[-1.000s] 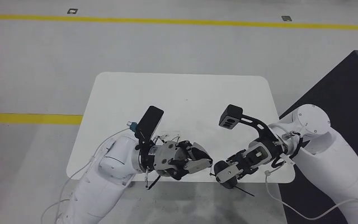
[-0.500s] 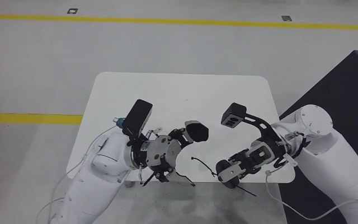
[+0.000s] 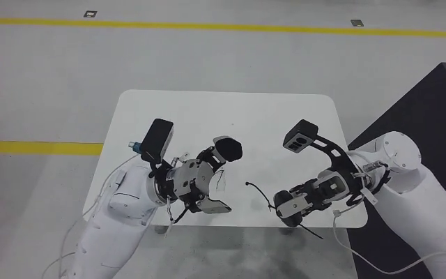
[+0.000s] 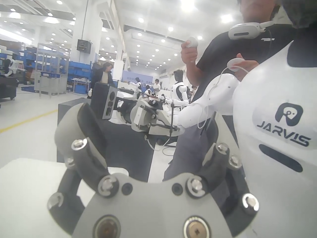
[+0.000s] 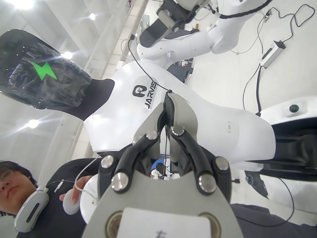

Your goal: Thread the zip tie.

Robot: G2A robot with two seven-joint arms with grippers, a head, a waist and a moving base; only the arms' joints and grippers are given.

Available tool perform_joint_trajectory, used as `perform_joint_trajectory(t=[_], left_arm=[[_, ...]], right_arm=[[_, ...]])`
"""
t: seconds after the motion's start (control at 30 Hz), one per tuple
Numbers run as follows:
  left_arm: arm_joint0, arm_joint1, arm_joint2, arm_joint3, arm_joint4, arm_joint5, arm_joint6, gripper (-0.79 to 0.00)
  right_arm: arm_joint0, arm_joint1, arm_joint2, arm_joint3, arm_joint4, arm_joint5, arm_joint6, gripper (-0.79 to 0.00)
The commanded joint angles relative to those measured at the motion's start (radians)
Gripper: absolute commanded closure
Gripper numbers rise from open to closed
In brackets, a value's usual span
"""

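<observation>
I am holding the thin black plastic zip tie clamped in the right gripper above the white tabletop's near edge, and I am judging that the wide-open, empty left gripper should square up to its free end slowly.

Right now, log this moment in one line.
Left gripper open, empty | right gripper shut on zip tie | already threaded

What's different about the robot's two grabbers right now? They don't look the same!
The left gripper's fingers are spread wide open; the right gripper's fingers are pressed shut. The left gripper holds nothing; the right gripper pinches the thin black zip tie, which sticks out toward the left one. Both hang over the white table's near edge.
</observation>
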Motion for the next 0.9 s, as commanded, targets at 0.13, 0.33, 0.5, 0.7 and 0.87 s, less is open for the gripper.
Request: perform_joint_trajectory(t=[0.13,0.33,0.5,0.7,0.87], left_arm=[[0.029,-0.008,0.011,0.024,0.080,-0.004,0.107,-0.785],[0.040,-0.012,0.018,0.052,0.178,-0.001,0.164,-0.785],[0.040,-0.012,0.018,0.052,0.178,-0.001,0.164,-0.785],[0.005,-0.001,-0.022,-0.048,0.488,0.018,0.008,-0.785],[0.042,0.003,-0.024,-0.142,0.618,0.041,0.007,-0.785]], right_arm=[[-0.007,0.001,0.049,0.001,0.016,-0.011,-0.012,0.000],[-0.017,0.000,0.076,0.008,0.031,-0.007,-0.015,0.000],[-0.017,0.000,0.076,0.008,0.031,-0.007,-0.015,0.000],[-0.017,0.000,0.076,0.008,0.031,-0.007,-0.015,0.000],[-0.017,0.000,0.076,0.008,0.031,-0.007,-0.015,0.000]])
